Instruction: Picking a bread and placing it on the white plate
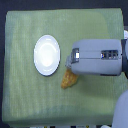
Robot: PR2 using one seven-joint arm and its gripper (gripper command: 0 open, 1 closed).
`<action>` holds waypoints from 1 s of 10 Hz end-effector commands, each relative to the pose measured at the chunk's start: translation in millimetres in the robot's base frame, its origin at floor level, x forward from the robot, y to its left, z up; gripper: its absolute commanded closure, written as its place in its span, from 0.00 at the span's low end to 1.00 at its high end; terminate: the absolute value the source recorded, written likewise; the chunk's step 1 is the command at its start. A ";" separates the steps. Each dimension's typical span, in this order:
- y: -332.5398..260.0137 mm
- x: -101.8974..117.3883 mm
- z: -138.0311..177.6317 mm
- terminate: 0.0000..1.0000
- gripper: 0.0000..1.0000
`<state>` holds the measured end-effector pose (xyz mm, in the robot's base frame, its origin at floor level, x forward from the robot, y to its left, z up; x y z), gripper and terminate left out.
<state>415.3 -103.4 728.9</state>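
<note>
Bread (67,80): golden-brown, bumpy crust, lying on green cloth (30,95) just below the front end of the gripper (70,66). Only lower part visible; upper part hidden under the gripper body, so full length not seen. Visible end tapers toward bottom of exterior view, tilted slightly toward that view's left.

White plate (47,55): round, plain, slightly raised rim, sitting flat on the cloth at the exterior view's left of the bread. Near the bread but apart from it; narrow strip of cloth between plate rim & crust. Nothing on the plate.

Gripper: grey, boxy, reaching in from the exterior view's right, front end pointing toward the plate and stopping just short of its rim. Positioned over the bread's upper portion. Jaws seen from above, blurry; can't tell whether apart, together or clamped on the bread. Contact w/ bread also unclear from this angle.

Arm (107,54): grey w/ dark panel on top, running off the exterior view's right edge.

Cloth: pale green, fine weave texture, covering a roughly square surface; dark background (5,10) around edges.
</note>
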 end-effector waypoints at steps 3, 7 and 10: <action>-4.7 5.7 19.3 0.00 1.00; -1.3 7.2 52.4 0.00 1.00; 3.4 19.8 106.1 0.00 1.00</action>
<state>421.1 -106.4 770.7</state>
